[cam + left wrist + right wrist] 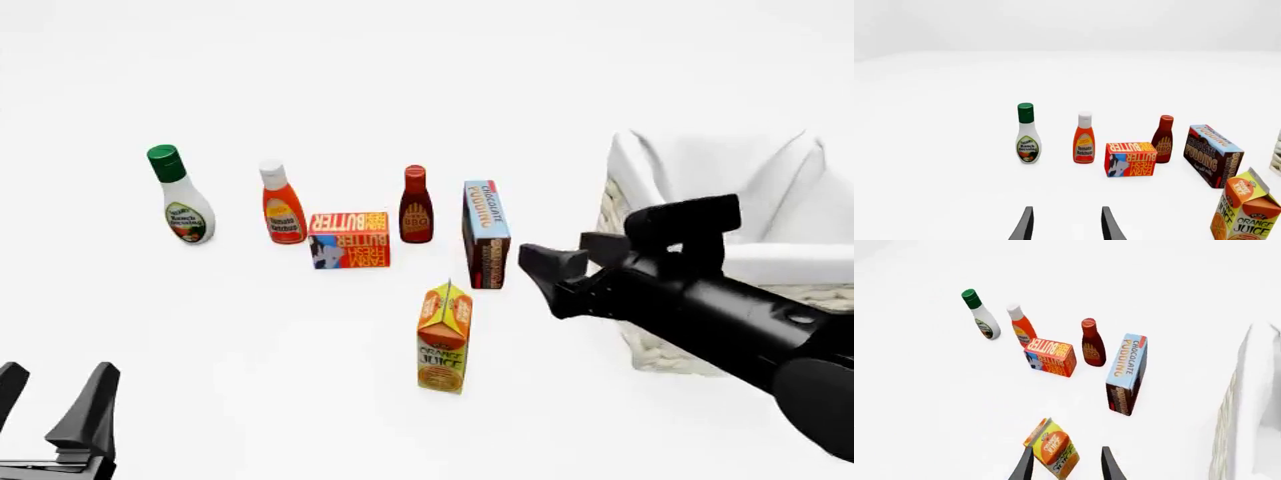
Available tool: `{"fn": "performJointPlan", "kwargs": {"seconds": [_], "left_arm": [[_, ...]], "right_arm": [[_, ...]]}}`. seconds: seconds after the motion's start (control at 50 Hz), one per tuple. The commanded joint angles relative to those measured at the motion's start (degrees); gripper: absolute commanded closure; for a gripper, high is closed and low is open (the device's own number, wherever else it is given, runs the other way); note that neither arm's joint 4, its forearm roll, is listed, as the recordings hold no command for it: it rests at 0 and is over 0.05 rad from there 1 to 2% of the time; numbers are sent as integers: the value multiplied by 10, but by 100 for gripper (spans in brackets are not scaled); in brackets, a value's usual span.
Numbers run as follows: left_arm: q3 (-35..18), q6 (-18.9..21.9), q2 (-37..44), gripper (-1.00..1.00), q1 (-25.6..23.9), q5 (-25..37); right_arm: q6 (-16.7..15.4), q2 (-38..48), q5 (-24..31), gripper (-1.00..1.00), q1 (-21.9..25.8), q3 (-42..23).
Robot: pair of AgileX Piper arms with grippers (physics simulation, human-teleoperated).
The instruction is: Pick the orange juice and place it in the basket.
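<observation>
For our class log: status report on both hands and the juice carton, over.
Left hand open, idle. Right hand open, to the right of upright juice carton. Basket at right; pudding box behind carton, path clear.

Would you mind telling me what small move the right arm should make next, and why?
Probably move the right gripper left, over the orange juice. In the right wrist view the carton's gabled top is off by its left finger, not between the open fingers, and the front view shows the gripper raised above and beside the upright carton, not yet gripping. The basket waits just right of it.
</observation>
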Motion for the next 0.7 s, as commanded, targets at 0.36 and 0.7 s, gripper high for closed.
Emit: {"fn": "performJointPlan", "kwargs": {"seconds": [0.36,0.7], "left_arm": [[0,0,0,-100,0,0],[0,0,0,-100,0,0]], "right_arm": [[178,113,52,-100,0,-85],[249,132,54,-100,-4,-89]]}}
